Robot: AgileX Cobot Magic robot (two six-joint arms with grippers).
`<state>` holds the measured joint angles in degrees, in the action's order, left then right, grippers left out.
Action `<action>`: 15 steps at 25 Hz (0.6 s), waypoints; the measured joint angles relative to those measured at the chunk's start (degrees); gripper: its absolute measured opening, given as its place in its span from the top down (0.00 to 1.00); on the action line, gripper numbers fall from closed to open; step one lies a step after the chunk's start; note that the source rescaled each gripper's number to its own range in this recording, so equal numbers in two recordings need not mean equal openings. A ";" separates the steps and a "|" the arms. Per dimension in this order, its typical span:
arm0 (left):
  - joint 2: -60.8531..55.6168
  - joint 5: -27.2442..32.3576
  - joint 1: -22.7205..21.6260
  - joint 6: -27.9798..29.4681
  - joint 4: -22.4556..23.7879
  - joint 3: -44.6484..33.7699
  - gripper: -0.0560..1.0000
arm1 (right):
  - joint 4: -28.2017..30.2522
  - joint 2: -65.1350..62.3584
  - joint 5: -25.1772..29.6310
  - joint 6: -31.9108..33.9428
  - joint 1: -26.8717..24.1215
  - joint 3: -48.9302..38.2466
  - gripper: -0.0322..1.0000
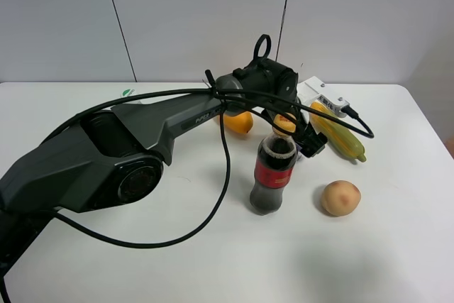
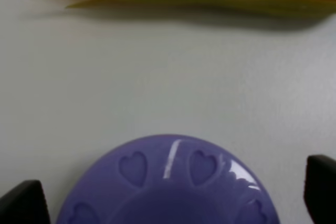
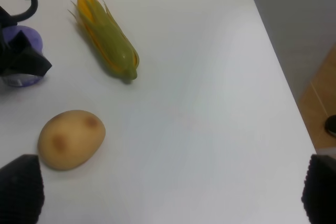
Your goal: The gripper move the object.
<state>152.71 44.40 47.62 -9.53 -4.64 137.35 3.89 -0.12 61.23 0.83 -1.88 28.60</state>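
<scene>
The object, a squat tub with a lilac-purple lid (image 2: 168, 182) moulded with heart shapes, stands on the white table. My left gripper (image 2: 170, 200) is open. Its black fingertips (image 2: 23, 203) flank the tub on both sides, with a small gap at each. In the exterior high view the left arm reaches across to the right and its gripper (image 1: 312, 141) sits behind the cola bottle, hiding the tub. The right wrist view shows the tub (image 3: 21, 39) with a left finger (image 3: 29, 60) in front of it. My right gripper (image 3: 170, 192) is open and empty, above the table.
A cola bottle (image 1: 273, 175) stands close in front of the left gripper. An ear of corn (image 1: 337, 133) lies just to the right of the tub and a potato (image 1: 340, 198) lies nearer the front. An orange fruit (image 1: 237, 122) is behind. The table's right edge (image 3: 278, 51) is near.
</scene>
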 joint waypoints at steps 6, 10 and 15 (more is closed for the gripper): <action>-3.68 2.24 0.01 0.65 -0.20 0.00 0.02 | 0.00 0.00 0.00 0.00 0.00 0.00 0.00; -10.58 3.47 0.01 0.68 2.34 0.00 0.02 | 0.00 0.00 0.00 0.00 0.00 0.00 0.00; -18.48 6.67 -2.49 0.68 4.64 0.11 0.02 | 0.00 0.00 0.00 0.00 0.00 0.00 0.00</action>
<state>134.23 51.07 45.12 -8.86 0.00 137.46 3.89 -0.12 61.23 0.83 -1.88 28.60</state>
